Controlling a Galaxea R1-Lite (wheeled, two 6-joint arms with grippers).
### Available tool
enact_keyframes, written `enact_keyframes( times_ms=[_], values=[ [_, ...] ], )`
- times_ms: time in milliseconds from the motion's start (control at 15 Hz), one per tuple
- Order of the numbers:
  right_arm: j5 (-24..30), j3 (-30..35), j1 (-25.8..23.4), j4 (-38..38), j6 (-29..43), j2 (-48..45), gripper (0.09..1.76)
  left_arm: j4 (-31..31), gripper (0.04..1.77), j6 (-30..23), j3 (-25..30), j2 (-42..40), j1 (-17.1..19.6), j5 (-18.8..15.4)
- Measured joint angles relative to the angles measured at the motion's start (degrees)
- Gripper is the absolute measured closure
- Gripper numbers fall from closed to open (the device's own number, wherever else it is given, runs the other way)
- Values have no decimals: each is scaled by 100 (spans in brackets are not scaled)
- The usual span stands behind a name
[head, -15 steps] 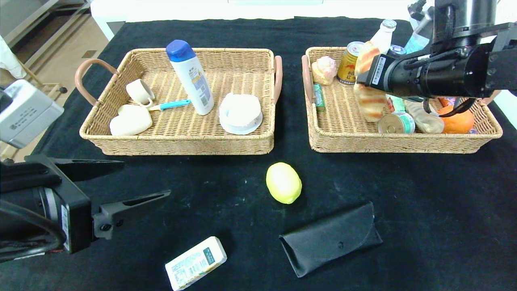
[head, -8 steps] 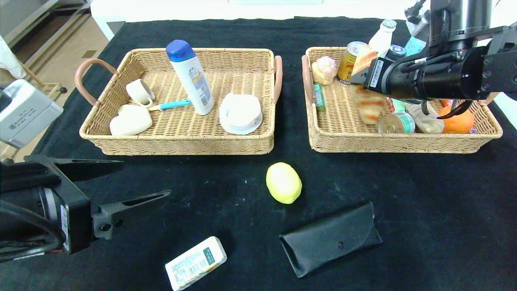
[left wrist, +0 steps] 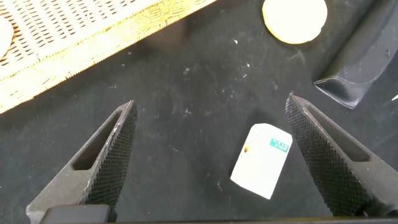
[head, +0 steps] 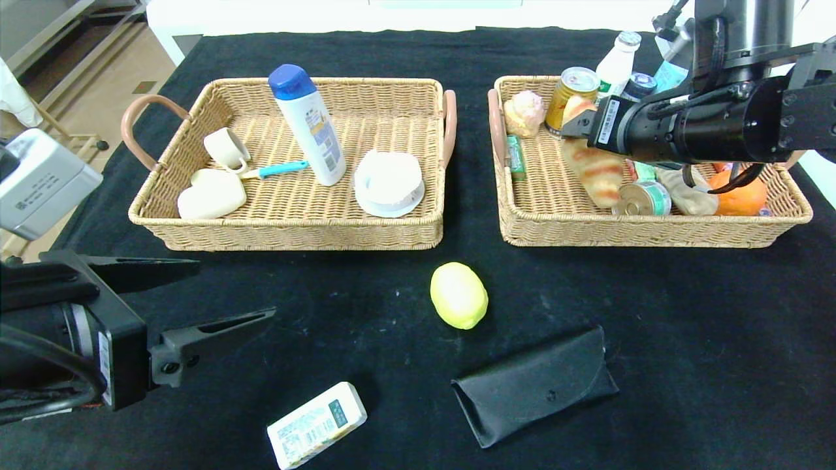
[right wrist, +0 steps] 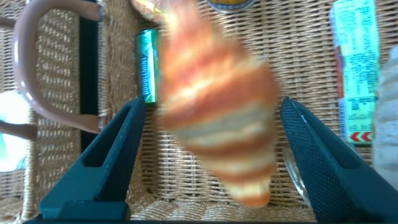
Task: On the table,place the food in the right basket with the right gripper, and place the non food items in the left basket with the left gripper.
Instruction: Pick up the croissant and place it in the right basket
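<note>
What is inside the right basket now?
The right basket holds a croissant, cans, a pink bun, an orange and green packets. The right gripper and arm cover the back items.

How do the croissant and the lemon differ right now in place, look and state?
The croissant lies inside the right basket, under the open right gripper; the lemon sits on the black table in front of both baskets. The croissant is long, golden-brown and striped; the lemon is rounded, plain pale yellow. The croissant is sorted; the lemon is not yet. Both are food meant for that basket.
</note>
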Motion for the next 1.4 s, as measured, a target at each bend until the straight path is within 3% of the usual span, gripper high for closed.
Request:
enact_keyframes(
  times_ms=[467, 867, 1200, 1400],
  values=[
    [-22, 52, 127, 378, -124, -127, 19, 0, 9, 2, 0, -5, 0, 0],
    [-286, 111, 1339, 1957, -144, -727, 17, 9, 9, 88, 2, -78, 0, 0],
    [-968, 336, 2455, 2183, -119, -722, 15, 20, 9, 140, -21, -229, 0, 33],
    [-1208, 340, 2723, 2144, -15, -388, 15, 50, 9, 176, -50, -380, 0, 40]
  ],
)
